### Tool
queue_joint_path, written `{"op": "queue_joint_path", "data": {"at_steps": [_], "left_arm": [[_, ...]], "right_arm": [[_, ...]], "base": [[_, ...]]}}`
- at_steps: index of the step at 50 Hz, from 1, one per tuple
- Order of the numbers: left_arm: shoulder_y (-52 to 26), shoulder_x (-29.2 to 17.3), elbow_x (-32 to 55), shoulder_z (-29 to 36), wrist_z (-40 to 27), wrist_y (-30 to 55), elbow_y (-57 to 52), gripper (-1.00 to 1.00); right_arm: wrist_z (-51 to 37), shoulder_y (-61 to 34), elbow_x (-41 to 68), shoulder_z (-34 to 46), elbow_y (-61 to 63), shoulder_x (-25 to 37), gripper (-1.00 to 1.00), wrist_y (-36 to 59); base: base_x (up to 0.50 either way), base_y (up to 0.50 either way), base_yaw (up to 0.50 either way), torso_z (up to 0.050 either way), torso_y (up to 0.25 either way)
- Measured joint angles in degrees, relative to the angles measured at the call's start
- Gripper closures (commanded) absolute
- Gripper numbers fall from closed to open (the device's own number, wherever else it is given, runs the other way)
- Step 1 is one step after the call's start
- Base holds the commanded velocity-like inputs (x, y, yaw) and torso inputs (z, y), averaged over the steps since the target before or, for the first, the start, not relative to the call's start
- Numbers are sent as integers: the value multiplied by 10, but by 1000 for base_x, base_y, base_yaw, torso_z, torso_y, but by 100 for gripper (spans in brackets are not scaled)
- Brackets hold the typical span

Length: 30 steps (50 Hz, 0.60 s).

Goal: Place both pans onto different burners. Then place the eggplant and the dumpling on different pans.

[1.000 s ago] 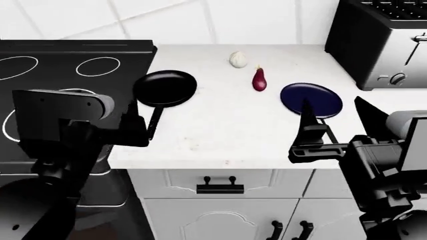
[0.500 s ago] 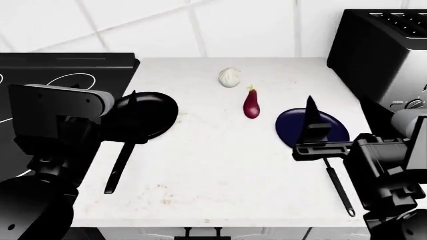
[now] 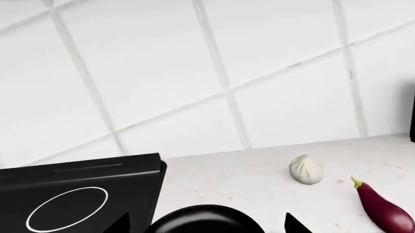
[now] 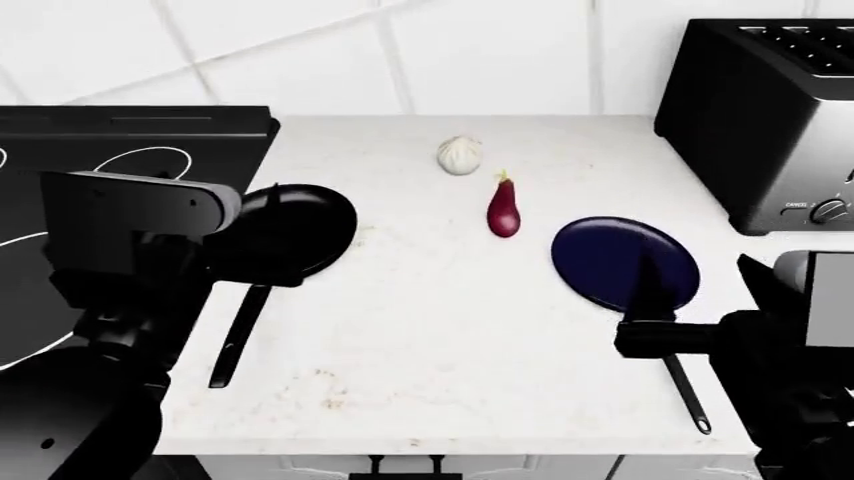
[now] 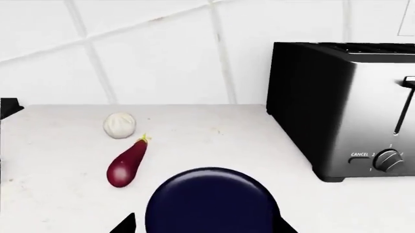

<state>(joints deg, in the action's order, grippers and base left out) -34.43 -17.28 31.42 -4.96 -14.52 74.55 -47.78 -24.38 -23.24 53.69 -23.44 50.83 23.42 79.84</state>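
Handles came nearest us: the glossy black frying pan (image 4: pixel 283 234) and the dark navy blue frying pan (image 4: pixel 625 266) both sat on the white speckled countertop (image 4: pixel 427 340), long axes running near-to-far, thin black handles toward us, bowls away. We had our left gripper (image 4: pixel 260 235) hovering right at the black pan, that pan just off the edge of the flat black glass cooktop (image 4: pixel 80 160). Our right gripper (image 4: pixel 650 312) hung over the navy pan where handle meets bowl. We judged each arm nearer its own pan, left also nearer the white ring burners (image 3: pixel 67 209). Fingers of both looked spread, nothing between them; neither pan lifted. Next move, we reckoned, hinged on dropping onto a handle crosswise to its axis. Farther back, between the pans, lay the slim dark-purple eggplant (image 4: pixel 503 208), stem pointing away, and just beyond it the off-white pleated dumpling (image 4: pixel 459 155). Farthest right stood the black toaster (image 4: pixel 754 110).
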Motion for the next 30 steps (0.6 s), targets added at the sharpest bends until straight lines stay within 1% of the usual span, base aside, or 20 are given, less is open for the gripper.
{"op": "queue_joint_path", "data": {"at_steps": [12, 30], "left_arm": [[7, -1, -10, 18, -4, -25, 20, -100], [17, -4, -19, 39, -8, -49, 42, -100]], "right_arm": [[3, 36, -6, 12, -31, 22, -100, 2], [26, 70, -30, 60, -89, 50, -100, -20]], "base": [[0, 0, 0, 0, 0], [0, 0, 0, 0, 0]]}}
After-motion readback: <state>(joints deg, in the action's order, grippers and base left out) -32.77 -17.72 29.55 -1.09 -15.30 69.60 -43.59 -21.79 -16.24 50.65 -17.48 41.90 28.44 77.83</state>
